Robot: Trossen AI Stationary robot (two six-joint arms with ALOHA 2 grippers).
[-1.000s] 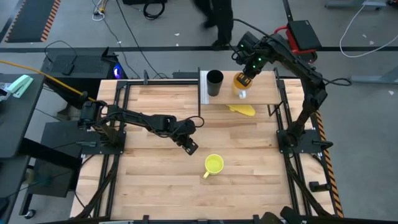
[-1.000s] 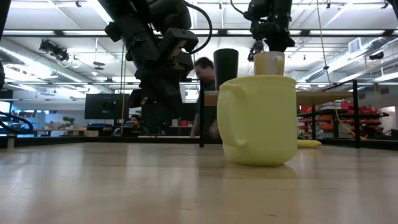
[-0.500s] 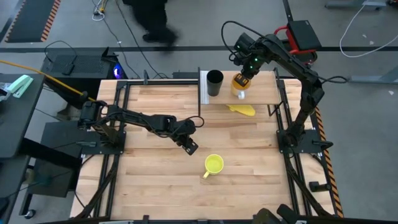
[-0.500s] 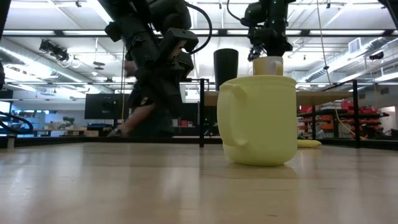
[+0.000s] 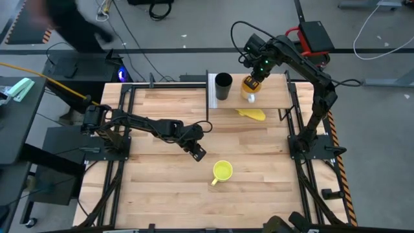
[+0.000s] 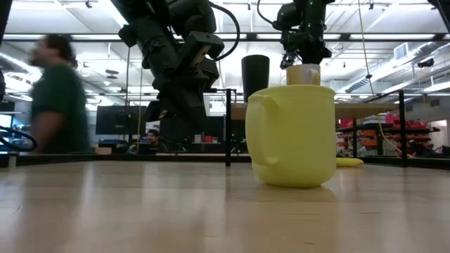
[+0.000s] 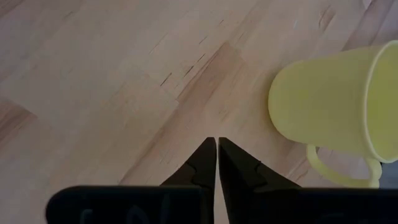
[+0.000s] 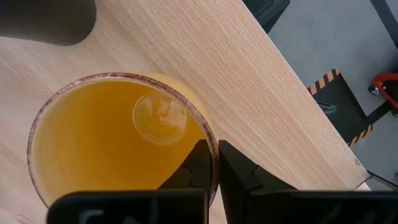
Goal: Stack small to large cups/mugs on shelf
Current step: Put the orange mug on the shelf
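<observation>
Right gripper (image 8: 217,163) is staying pinched on orange mug (image 5: 250,85) rim, now resting on shelf (image 5: 275,94); left gripper (image 7: 217,163) idling, fingers together.

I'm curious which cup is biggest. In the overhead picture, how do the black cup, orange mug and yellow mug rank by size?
As seen from above:
1. Yellow mug, widest opening.
2. Black cup and orange mug, too alike to rank; both stand on the raised shelf, nearer the camera, so true sizes stay unsure.

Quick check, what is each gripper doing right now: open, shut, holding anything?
Left gripper: shut, holding nothing, over the table beside the yellow mug.
Right gripper: shut, fingers together at the orange mug's rim on the shelf; grip unclear.
</observation>
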